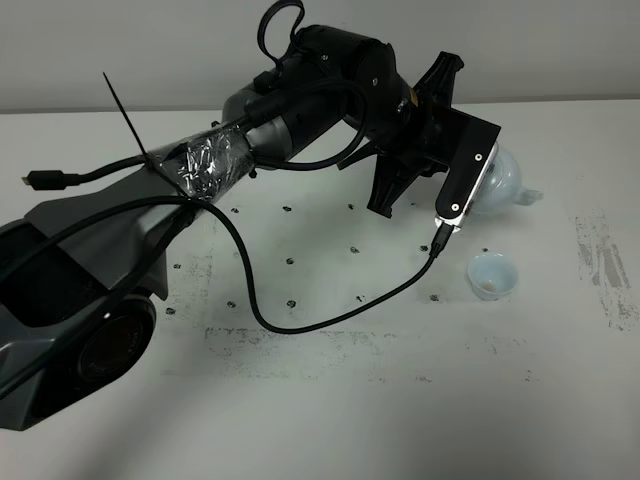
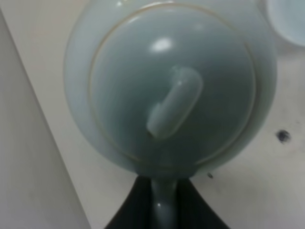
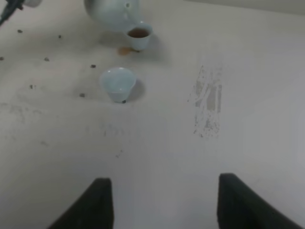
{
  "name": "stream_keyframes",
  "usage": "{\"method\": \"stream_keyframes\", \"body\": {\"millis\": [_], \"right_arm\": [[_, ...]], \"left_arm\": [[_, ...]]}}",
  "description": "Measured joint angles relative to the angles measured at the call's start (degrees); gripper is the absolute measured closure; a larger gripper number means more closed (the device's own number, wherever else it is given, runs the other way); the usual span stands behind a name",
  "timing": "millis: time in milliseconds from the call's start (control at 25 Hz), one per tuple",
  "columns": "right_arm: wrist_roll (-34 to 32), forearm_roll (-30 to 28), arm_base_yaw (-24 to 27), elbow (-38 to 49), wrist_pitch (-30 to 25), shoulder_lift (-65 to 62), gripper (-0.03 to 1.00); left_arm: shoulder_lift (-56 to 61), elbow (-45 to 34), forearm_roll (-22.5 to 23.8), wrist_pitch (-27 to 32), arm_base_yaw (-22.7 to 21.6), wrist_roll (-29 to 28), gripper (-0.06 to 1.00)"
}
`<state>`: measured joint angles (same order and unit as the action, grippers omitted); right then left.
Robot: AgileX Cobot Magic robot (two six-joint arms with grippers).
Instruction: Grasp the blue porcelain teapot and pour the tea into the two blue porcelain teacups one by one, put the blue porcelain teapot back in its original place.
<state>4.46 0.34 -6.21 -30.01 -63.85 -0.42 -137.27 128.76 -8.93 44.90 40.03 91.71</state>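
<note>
The teapot (image 1: 503, 178) is looked down on from high up in the exterior view. It is filmed from directly above at very close range by the left wrist, and from well away by the right wrist. It is shared by all three.

White table (image 1: 400, 420) — matte top, well worn. Surface marks: dark specks (image 1: 290, 210) scattered in rough rows across the middle; a grey scuff patch (image 1: 605, 270) toward the right edge; a long smudged band (image 1: 300, 340) running across nearer the front. Standing on it, upright: first teacup (image 1: 492, 275), small, pale blue, handleless, between the specks and the scuff patch; second teacup (image 3: 138, 36), its match, near the first but apart — brown tea inside. Brown spot (image 3: 124, 50) on the tabletop just beside the second teacup's foot.
</note>
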Motion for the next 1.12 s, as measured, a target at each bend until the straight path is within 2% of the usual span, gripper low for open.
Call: {"method": "stream_keyframes", "body": {"millis": [80,200,400,600,840,1120], "right_arm": [[0.00,0.00,0.00,0.00,0.00,0.00,0.50],[0.00,0.00,0.00,0.00,0.00,0.00,0.50],[0.00,0.00,0.00,0.00,0.00,0.00,0.50],[0.00,0.00,0.00,0.00,0.00,0.00,0.50],[0.00,0.00,0.00,0.00,0.00,0.00,0.50],[0.00,0.00,0.00,0.00,0.00,0.00,0.50]], "left_arm": [[0.41,0.00,0.45,2.02,-0.06,-1.18,0.88],[0.21,0.00,3.51,4.22,-0.06,-5.26,0.88],[-0.84,0.00,7.61,4.61,-0.06,-8.18,0.88],[-3.20,0.05,11.32,3.66,0.80,-6.06,0.88],[-3.66,0.05,11.46,-0.46,1.21,-2.09,0.88],[-3.66,0.05,19.42,-4.06,1.62,-1.10,0.88]]}}
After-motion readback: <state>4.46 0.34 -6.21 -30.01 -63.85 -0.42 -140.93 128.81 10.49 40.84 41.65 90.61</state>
